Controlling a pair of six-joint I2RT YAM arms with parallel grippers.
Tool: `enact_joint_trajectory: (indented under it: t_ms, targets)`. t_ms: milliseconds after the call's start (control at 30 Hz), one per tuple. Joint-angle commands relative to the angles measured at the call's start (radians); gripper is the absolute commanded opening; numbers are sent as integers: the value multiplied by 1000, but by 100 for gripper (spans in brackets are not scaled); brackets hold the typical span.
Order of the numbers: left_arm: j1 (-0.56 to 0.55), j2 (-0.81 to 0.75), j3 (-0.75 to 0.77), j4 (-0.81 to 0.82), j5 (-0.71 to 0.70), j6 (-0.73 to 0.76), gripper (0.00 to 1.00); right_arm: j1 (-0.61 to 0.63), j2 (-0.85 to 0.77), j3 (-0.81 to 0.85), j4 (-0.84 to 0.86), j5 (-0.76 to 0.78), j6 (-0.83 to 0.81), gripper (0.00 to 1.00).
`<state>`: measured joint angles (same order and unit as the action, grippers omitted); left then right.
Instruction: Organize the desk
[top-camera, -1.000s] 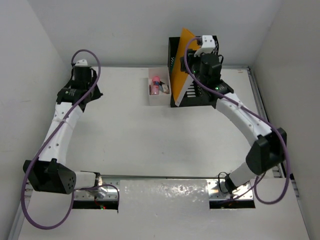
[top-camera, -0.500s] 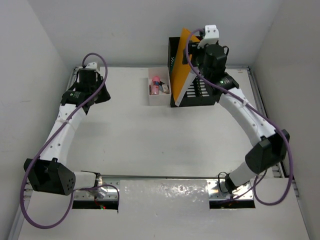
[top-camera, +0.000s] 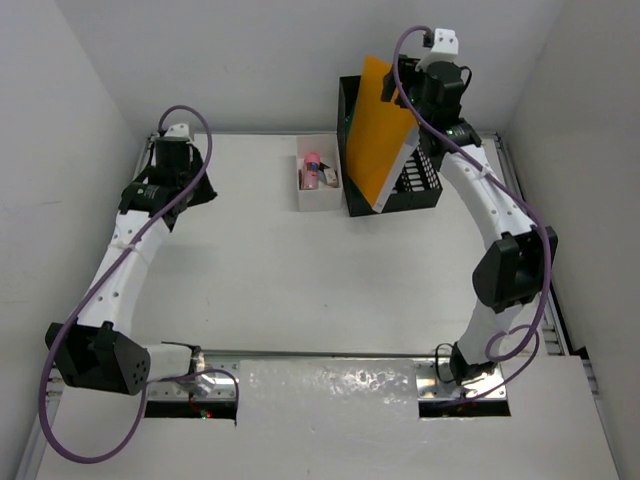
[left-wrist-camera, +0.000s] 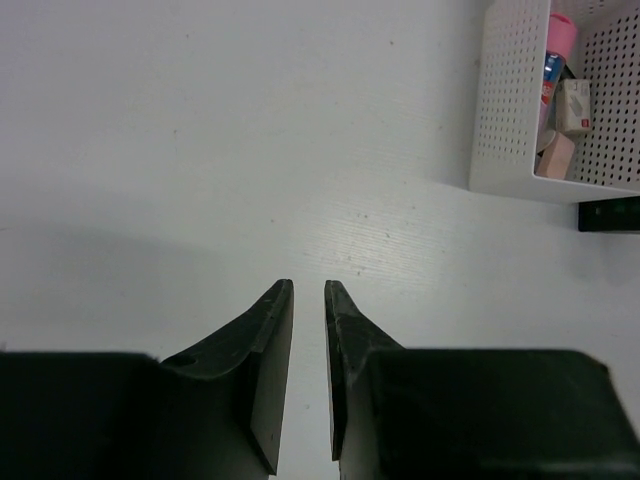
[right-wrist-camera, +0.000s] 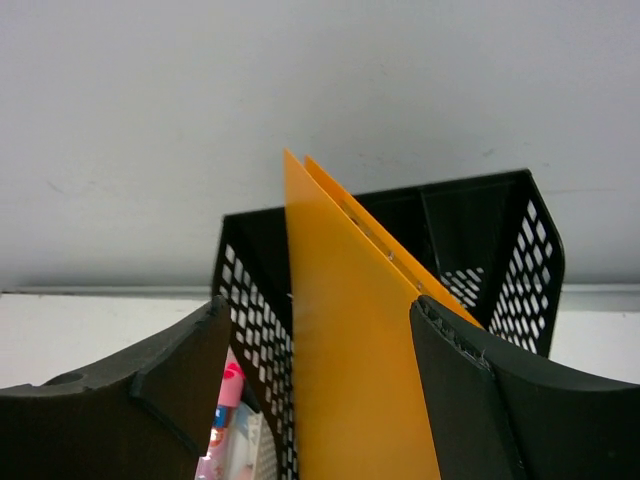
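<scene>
Our right gripper (right-wrist-camera: 315, 370) hangs open astride the orange folder (top-camera: 378, 135), leaning up from the far black rack (top-camera: 425, 190); left gripper (left-wrist-camera: 308, 300), nearly closed, holds nothing.

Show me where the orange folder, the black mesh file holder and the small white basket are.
orange folder (top-camera: 378, 130), top external view, middle of its flat face
black mesh file holder (top-camera: 424, 182), top external view, right side wall
small white basket (left-wrist-camera: 508, 105), left wrist view, perforated side wall

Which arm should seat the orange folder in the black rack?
Right. Its end effector already straddles the folder, tilted over the rack. The left end effector sits over bare desk, far from both.
</scene>
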<state>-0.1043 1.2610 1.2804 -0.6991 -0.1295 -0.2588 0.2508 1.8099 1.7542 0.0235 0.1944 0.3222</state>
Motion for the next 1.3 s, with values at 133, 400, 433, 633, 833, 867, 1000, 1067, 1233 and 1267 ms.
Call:
enact_joint_trajectory:
  t_ms: [133,400,433,633,833,867,1000,1067,1233,1267]
  targets:
    - [0,-20,2,36,-18,-16,17,-4,-47,123,-17,-65,-32,70]
    - [0,-17,-12,55,-9,-25,17,-10,-145,38,-25,40,-129,72]
    - [0,-17,-12,55,-12,-25,17,-13,-150,27,-43,37,-127,72]
    - [0,-14,-18,53,-21,-28,17,-31,-136,-25,-42,-36,-58,72]
    - [0,-21,-10,33,-45,-25,17,-70,-81,-33,-31,-104,37,71]
    - [0,-23,-12,30,-50,-25,17,-76,-74,-33,-28,-152,67,71]
    - [0,-34,-15,23,-64,-23,17,-93,-23,-13,-2,-216,121,70]
    - [0,-35,-15,21,-70,-23,17,-93,-8,-1,3,-240,144,66]
    - [0,-37,-16,23,-82,-23,17,-94,23,44,9,-329,199,53]
    - [0,-37,-16,23,-84,-23,17,-96,23,45,19,-340,207,51]
